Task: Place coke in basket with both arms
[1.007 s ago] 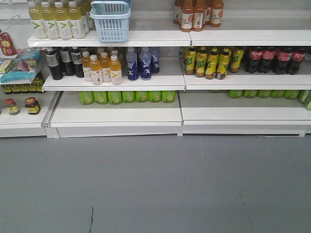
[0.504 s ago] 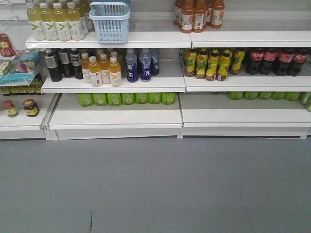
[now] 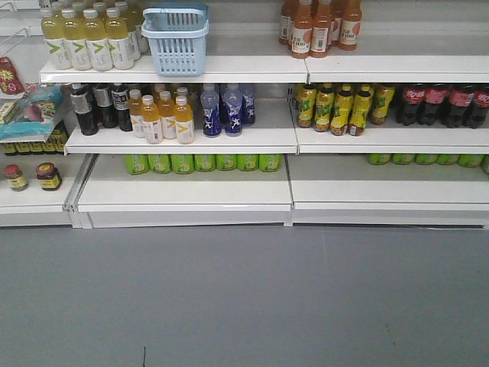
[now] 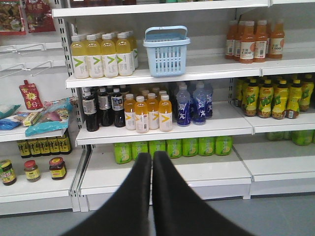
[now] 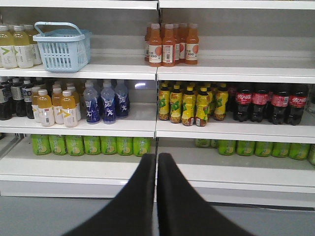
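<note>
shop shelves (image 3: 183, 191) hold coke (image 5: 260, 103) mid-shelf right, basket (image 5: 63, 48) top left; left gripper (image 4: 151, 158) and right gripper (image 5: 156, 158) are closed, empty; crowded rows may mean toppled neighbours.

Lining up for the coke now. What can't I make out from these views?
1. Coke row: the front view crops the rightmost bottle at the right edge; the left wrist view misses the row entirely.
2. Basket inside: its slotted walls hide the floor in every view.
3. Left gripper and right gripper: only the fingers show in the wrist views; the front view shows neither.
</note>
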